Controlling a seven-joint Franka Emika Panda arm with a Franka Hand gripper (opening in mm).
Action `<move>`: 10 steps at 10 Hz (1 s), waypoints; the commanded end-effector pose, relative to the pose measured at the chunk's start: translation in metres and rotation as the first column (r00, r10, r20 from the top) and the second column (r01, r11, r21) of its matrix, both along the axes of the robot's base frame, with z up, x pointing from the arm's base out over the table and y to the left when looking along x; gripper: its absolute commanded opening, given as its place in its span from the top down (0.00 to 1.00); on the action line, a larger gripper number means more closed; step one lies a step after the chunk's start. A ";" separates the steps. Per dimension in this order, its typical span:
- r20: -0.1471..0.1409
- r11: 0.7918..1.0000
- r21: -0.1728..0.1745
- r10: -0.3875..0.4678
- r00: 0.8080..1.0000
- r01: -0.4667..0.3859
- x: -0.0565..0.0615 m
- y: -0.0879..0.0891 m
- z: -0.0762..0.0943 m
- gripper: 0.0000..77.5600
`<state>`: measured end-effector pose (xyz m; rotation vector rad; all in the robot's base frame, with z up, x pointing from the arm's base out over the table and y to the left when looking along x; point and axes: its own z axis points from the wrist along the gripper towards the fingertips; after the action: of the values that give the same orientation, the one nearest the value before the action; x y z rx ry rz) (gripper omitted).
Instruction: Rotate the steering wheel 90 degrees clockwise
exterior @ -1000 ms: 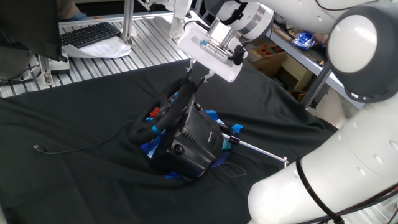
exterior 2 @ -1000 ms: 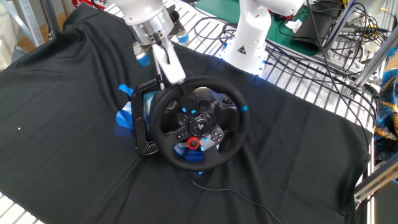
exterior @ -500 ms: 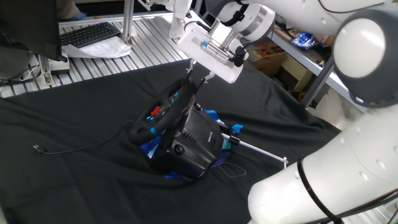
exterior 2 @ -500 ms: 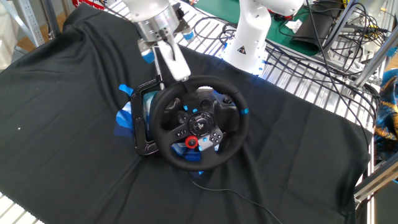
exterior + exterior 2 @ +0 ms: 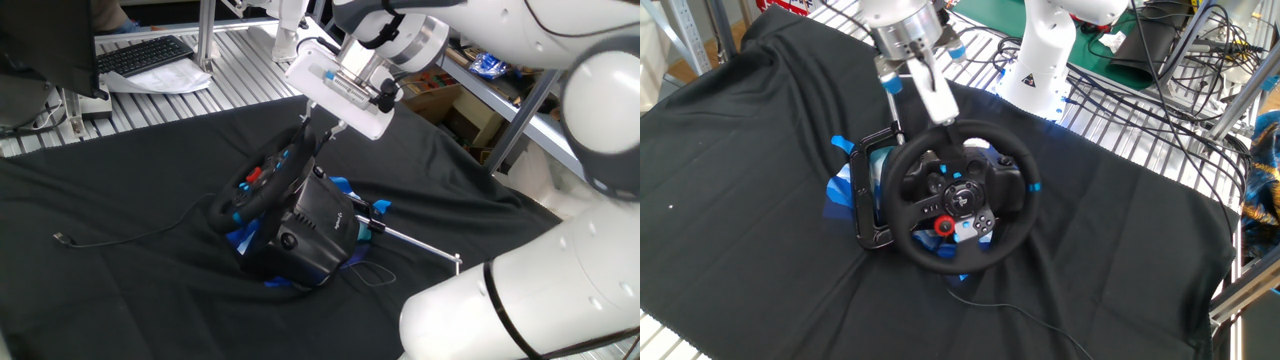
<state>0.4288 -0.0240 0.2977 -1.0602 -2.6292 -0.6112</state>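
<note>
The steering wheel (image 5: 958, 195) stands tilted on its black base housing (image 5: 318, 228), near the middle of the black cloth (image 5: 730, 180) that covers the table (image 5: 150, 85). The claw (image 5: 945, 117) meets the wheel's upper rim. Over the last second it has travelled along that rim, from the upper left of the hub toward the top, and the red hub button (image 5: 944, 226) has shifted slightly with it, which suggests the wheel has begun turning clockwise. The blue rim stripe (image 5: 1034, 183) sits at the right of the hub and has barely moved, so the turn so far is judged to be a small part of the quarter turn required.

The claw is clamped on the rim, though its grip is hard to see: from the front its white body covers the fingers, and from the rear view the fingertips merge with the dark rim. In that rear view the wheel's face is seen almost edge-on, and the arm's nearest link (image 5: 520, 300) fills the lower right corner. Blue parts (image 5: 843, 185) beside the housing are too obscured to identify.
</note>
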 end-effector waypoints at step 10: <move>0.077 0.990 -0.039 -0.133 0.988 0.137 -0.019 0.009 0.011 0.99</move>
<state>0.4108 -0.0182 0.3048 -1.1961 -2.6595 -0.6286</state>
